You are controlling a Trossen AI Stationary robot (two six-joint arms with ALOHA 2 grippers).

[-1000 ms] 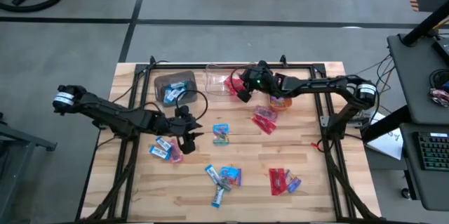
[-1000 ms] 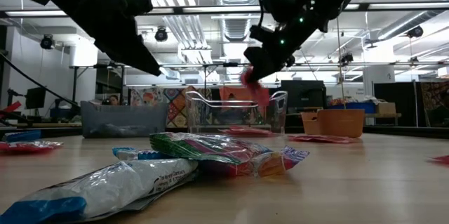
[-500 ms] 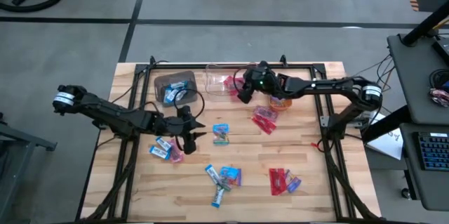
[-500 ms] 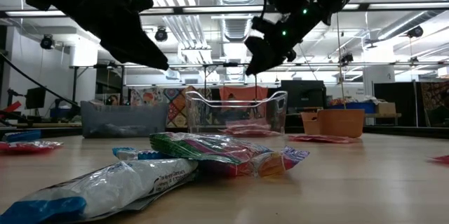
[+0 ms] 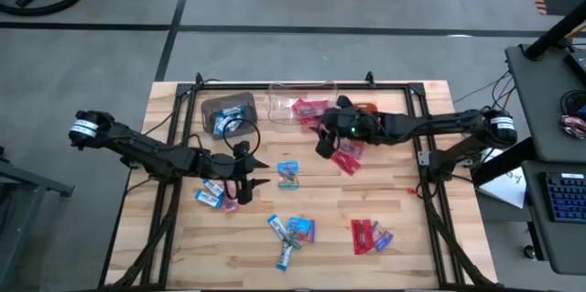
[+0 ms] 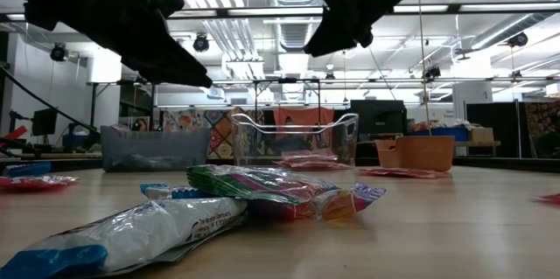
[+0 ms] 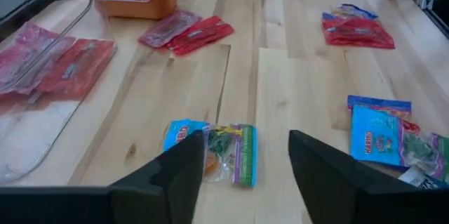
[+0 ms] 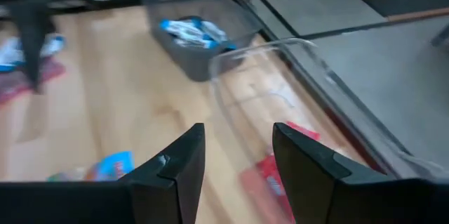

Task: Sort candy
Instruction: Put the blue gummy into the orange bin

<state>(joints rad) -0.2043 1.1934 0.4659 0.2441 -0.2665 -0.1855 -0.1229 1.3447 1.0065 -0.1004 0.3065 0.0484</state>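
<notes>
Since the earlier frames, the right gripper (image 5: 322,145) has withdrawn from above the clear bin (image 5: 300,107), empty, leaving red candy (image 5: 308,109) inside.

High view: it now hovers beside a red candy pair (image 5: 345,155) near the orange bin (image 5: 367,109); the left gripper (image 5: 242,174) hangs over blue candy (image 5: 212,194) left of centre. A blue candy pack lies between the arms.

Low view: both arms stay raised, with a candy pile (image 6: 271,190) in the foreground.

Left wrist view: fingers (image 7: 179,175) apart, empty, facing a blue-green candy (image 7: 217,150).

Right wrist view: fingers (image 8: 179,161) apart, empty, before the grey bin (image 8: 189,31).
</notes>
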